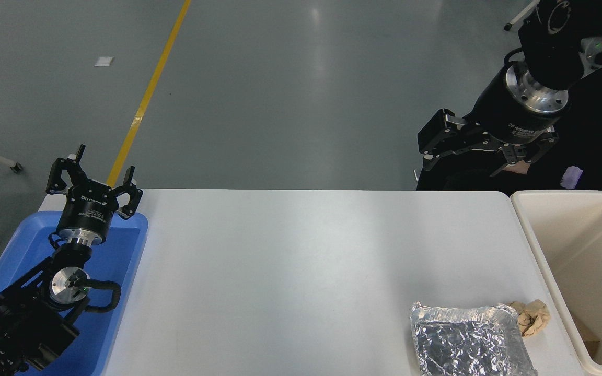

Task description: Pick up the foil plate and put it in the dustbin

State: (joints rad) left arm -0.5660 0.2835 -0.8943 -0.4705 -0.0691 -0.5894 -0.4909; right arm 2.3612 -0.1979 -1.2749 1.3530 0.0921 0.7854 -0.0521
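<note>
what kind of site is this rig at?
Probably a robotics lab or workshop floor: smooth grey floor with a yellow line, a plain white table, and the dustbin beside the foil plate.

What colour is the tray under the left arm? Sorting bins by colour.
Blue tray, clearest in the head view.

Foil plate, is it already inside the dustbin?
No, the foil plate lies on the white table beside a crumpled tan paper wad, left of the dustbin.

Bright, even overhead light; soft glare streaks on the grey floor (311, 62), faint sheen on the counter (290, 261), sharp focus throughout
</note>
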